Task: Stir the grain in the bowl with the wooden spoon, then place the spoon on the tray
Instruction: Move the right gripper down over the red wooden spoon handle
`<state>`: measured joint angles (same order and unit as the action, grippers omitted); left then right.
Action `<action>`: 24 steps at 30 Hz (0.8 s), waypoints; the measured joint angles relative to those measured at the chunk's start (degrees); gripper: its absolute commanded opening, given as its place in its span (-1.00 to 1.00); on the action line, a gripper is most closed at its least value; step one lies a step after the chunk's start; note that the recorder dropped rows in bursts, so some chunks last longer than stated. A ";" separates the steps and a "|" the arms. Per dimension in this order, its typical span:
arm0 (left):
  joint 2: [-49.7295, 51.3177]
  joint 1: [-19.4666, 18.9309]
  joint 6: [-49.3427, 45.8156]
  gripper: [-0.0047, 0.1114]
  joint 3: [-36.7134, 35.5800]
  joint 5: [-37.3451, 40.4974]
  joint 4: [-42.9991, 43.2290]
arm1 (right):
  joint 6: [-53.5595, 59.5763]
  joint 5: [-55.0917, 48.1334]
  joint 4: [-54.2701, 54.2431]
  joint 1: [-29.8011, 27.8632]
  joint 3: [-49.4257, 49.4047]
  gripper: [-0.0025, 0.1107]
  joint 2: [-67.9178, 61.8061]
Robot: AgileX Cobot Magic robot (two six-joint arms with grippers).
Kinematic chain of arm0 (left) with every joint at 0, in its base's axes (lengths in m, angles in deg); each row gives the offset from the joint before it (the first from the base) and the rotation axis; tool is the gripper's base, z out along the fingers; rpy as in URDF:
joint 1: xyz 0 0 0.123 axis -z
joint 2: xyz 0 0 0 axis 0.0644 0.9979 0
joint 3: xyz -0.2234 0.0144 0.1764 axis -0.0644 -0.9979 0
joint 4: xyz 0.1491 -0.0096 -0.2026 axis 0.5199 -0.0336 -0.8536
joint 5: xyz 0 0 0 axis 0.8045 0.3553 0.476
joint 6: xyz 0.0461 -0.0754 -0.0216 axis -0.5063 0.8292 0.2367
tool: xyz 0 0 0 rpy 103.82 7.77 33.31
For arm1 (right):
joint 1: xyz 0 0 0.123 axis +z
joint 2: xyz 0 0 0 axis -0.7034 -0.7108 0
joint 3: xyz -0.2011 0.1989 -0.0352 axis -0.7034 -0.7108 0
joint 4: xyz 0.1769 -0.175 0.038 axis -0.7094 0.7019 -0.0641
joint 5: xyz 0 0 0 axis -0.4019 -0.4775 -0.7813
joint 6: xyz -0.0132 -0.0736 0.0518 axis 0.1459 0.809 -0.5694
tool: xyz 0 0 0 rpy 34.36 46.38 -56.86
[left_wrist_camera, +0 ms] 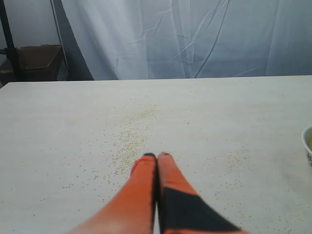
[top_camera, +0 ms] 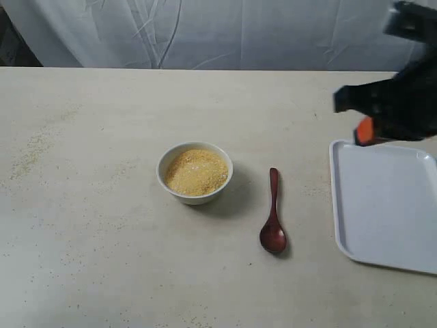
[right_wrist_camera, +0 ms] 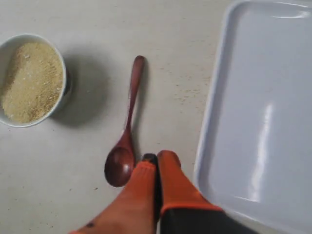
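Note:
A small white bowl (top_camera: 194, 172) holding yellow grain (top_camera: 196, 171) stands mid-table. To its right the dark wooden spoon (top_camera: 273, 215) lies flat on the table, scoop toward the front edge. The white tray (top_camera: 386, 205) lies at the right edge. My right gripper (top_camera: 365, 131) hangs blurred above the tray's far left corner, shut and holding nothing. In the right wrist view its fingertips (right_wrist_camera: 158, 157) sit between the spoon (right_wrist_camera: 126, 130) and the tray (right_wrist_camera: 258, 112), with the bowl (right_wrist_camera: 32, 80) beyond. My left gripper (left_wrist_camera: 157, 156) is shut and empty over bare table.
Loose grains (left_wrist_camera: 129, 144) are scattered on the table at the left. A white cloth (top_camera: 205, 31) hangs behind the table's far edge. A cardboard box (left_wrist_camera: 39, 57) stands beyond the table in the left wrist view.

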<state>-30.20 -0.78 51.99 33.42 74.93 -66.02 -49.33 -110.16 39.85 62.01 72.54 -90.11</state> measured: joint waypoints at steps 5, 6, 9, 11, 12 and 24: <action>0.00 0.00 0.00 -0.92 0.00 0.00 0.00 | -18.65 4.01 11.68 12.68 8.92 -0.60 -20.23; 0.00 0.00 0.00 -0.92 0.00 0.00 0.00 | -21.30 4.24 13.19 13.58 10.65 -0.43 -23.22; 0.00 0.00 0.00 -0.92 0.00 0.00 0.00 | -25.69 5.61 14.99 14.07 12.94 -0.23 -29.64; 0.00 0.00 0.00 -0.92 0.00 0.00 0.00 | -27.82 6.47 15.69 14.18 13.08 -0.24 -32.46; 0.00 0.00 0.00 -0.92 0.00 0.00 0.00 | -28.82 6.97 15.84 14.18 13.08 -0.24 -33.88; 0.00 0.00 0.00 -0.92 0.00 0.00 0.00 | -33.30 11.25 15.97 14.21 13.17 -0.24 -39.90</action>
<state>-30.20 -0.78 51.99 33.42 74.93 -66.02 -82.63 -98.92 55.82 76.22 85.71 -130.01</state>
